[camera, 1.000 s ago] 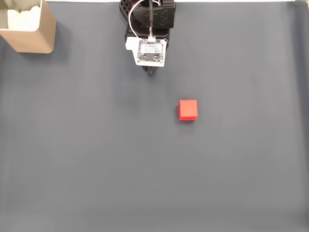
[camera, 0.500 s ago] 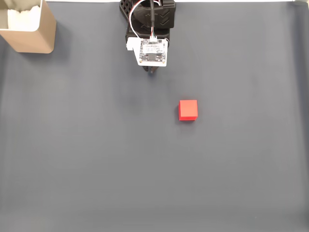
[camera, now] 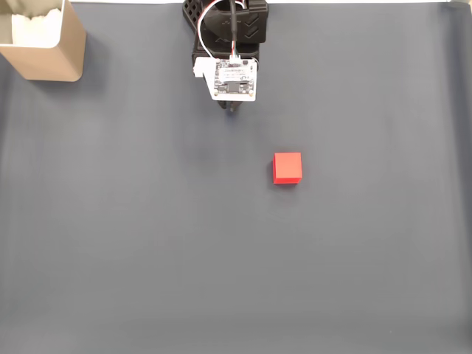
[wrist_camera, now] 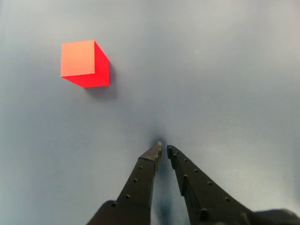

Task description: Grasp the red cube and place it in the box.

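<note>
The red cube [camera: 287, 167] rests alone on the dark grey mat, right of the middle in the fixed view; in the wrist view the red cube [wrist_camera: 84, 63] lies up and to the left. The tan box [camera: 46, 43] with white padding stands at the top left corner. My gripper [wrist_camera: 163, 150] reaches in from the bottom of the wrist view, its black fingers [wrist_camera: 140, 180] nearly together with nothing between them, well short of the cube. In the fixed view the arm [camera: 231, 55] sits at the top centre, the gripper tip [camera: 233, 108] just below its circuit board.
The grey mat [camera: 147, 243] covers nearly the whole table. A pale strip of table edge [camera: 354, 1] runs along the top. The box sits far to the left of the arm in the fixed view.
The arm's head with the circuit board has shifted slightly to the right. The cube and the box have stayed put.
</note>
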